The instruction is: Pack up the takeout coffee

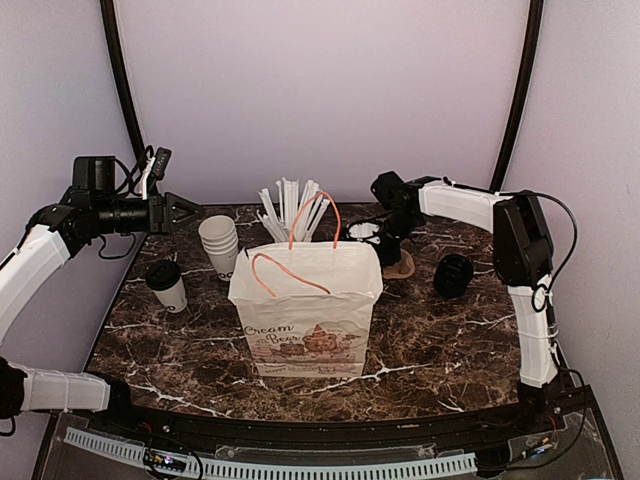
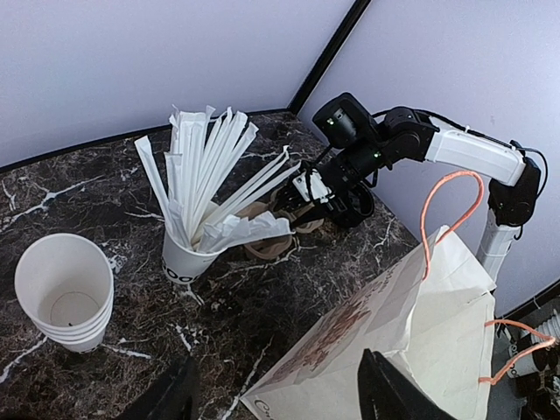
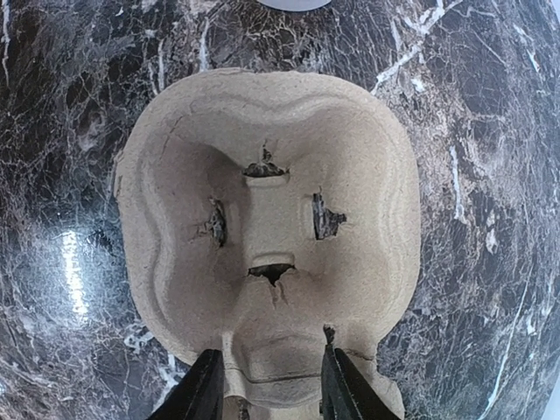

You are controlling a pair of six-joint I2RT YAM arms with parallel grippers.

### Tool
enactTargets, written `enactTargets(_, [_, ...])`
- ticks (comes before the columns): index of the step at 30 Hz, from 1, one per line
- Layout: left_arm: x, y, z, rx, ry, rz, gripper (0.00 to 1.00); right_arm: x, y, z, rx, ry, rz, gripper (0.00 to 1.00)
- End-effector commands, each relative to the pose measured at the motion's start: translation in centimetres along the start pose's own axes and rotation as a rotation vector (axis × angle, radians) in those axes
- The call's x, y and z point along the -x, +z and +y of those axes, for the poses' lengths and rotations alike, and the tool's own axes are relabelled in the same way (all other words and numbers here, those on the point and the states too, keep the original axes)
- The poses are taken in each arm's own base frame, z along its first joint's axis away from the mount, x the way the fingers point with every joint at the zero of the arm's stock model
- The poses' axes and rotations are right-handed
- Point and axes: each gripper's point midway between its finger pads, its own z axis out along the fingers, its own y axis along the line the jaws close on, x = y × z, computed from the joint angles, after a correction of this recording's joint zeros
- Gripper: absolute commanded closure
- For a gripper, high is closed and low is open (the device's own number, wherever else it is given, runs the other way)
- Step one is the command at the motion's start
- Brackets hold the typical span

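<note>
Left gripper (image 1: 192,210) spread, aloft; takeout coffee (image 1: 167,284) below, well apart. Right gripper (image 3: 271,385) open over pulp carrier (image 3: 267,219).

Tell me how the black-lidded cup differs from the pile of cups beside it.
The lidded cup is single, closed by a black lid; the cup stack is several nested cups, open-topped. The lidded cup stands nearer the left edge of the table, the cup stack nearer the paper bag. Both are white and upright.

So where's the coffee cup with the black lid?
In the top view, the coffee cup stands on the left of the table, beside the stacked cups and left of the paper bag.
</note>
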Motion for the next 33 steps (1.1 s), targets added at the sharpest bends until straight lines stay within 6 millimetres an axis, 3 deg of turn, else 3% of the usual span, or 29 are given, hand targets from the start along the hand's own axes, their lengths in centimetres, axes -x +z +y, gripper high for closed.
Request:
enactTargets(1, [0.1,0.0,-0.7,-0.032,0.012,-0.005,0.36,1.4,-1.3,-1.4,-0.059,-0.006,-0.033,0.59])
enactTargets(11, [-0.1,0.0,-0.7,-0.033,0.011,0.001,0.36,0.8,0.3,-1.6,-0.032,0.014,-0.005,0.58])
enactTargets(23, [-0.3,0.2,-0.6,-0.038,0.006,0.001,0.37,-0.7,1.0,0.1,0.039,0.016,0.055,0.58])
enactTargets(33, [-0.4,0.1,-0.7,-0.035,0.008,0.003,0.37,-0.4,-0.2,0.7,0.059,0.018,0.044,0.58])
